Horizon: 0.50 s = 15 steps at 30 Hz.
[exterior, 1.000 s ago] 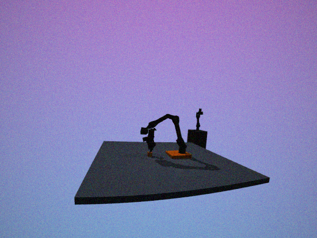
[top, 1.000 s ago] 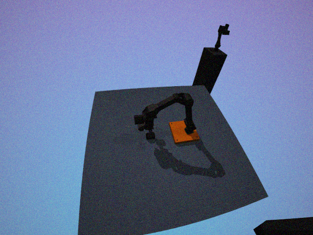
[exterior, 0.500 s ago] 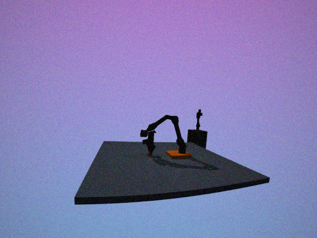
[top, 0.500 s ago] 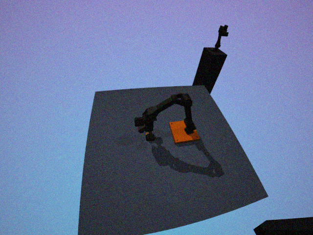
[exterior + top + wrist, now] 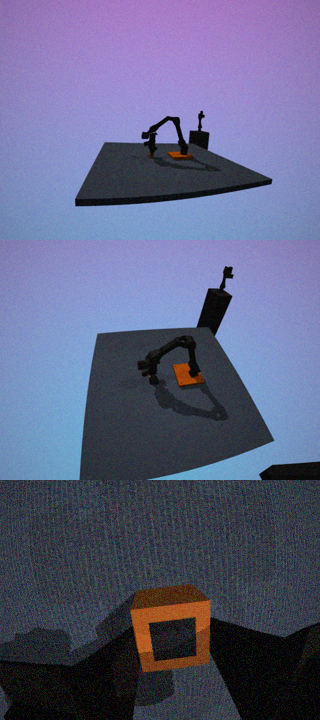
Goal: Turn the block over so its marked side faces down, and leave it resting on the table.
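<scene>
While the gripper (image 5: 153,378) (image 5: 151,153) (image 5: 171,628) grips the block (image 5: 149,376) (image 5: 151,156) (image 5: 202,645) | mark's still up | next: lift, roll it over, imo
</scene>
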### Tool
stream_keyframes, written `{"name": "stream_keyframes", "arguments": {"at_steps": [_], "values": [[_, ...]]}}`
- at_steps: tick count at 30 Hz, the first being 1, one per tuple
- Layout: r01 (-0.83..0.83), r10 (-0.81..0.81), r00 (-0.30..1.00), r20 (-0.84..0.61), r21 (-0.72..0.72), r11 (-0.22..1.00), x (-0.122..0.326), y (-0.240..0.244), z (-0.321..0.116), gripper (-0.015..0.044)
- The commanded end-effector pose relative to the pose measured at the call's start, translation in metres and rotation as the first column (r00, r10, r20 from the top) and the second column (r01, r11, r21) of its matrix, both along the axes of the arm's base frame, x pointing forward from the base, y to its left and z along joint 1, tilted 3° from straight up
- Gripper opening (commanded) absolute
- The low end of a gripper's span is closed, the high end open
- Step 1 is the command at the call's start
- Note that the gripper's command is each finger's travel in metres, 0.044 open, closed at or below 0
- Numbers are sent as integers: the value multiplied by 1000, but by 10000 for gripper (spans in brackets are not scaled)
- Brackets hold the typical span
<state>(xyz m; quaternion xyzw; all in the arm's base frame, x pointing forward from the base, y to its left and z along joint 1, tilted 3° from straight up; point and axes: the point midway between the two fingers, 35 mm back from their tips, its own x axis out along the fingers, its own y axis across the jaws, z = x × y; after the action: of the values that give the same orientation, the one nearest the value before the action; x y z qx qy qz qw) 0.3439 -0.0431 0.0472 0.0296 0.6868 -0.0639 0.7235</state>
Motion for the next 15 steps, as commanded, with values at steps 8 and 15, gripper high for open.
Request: {"name": "stream_keyframes", "arguments": {"at_steps": [8, 15], "values": [[-5, 5, 1000, -4, -3, 1000, 0, 0, -2, 124], [-5, 5, 1000, -4, -3, 1000, 0, 0, -1, 57]]}}
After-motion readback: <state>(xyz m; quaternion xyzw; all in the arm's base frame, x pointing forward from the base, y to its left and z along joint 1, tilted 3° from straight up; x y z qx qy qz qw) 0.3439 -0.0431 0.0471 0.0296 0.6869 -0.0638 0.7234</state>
